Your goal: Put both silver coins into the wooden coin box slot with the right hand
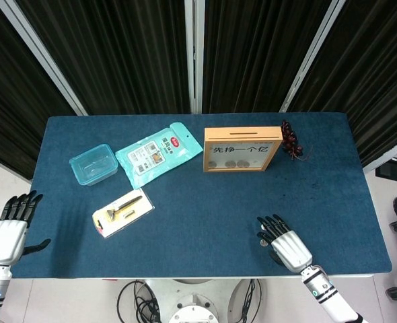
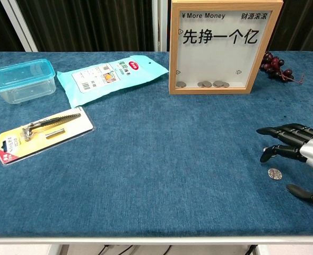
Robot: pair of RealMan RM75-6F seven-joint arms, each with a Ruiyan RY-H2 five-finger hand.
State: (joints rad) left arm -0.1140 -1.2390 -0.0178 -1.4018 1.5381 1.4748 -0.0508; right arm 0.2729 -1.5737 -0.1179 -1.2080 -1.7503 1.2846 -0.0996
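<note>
The wooden coin box [image 1: 242,149] [image 2: 224,48] stands upright at the back of the blue table, with its slot [image 1: 237,128] on the top edge. Several coins lie inside it behind the glass [image 2: 212,84]. Two silver coins lie on the cloth near the front right; in the head view the coins are just beside the fingers. My right hand [image 1: 284,243] [image 2: 297,154] hovers over those coins with fingers spread and thumb apart, holding nothing. My left hand [image 1: 13,225] rests off the table's left front corner, fingers apart and empty.
A clear box with a blue lid [image 1: 93,163] [image 2: 23,80], a teal packet [image 1: 158,153] [image 2: 111,75] and a carded razor [image 1: 123,212] [image 2: 42,133] lie on the left half. Dark grapes [image 1: 291,140] [image 2: 277,66] sit right of the coin box.
</note>
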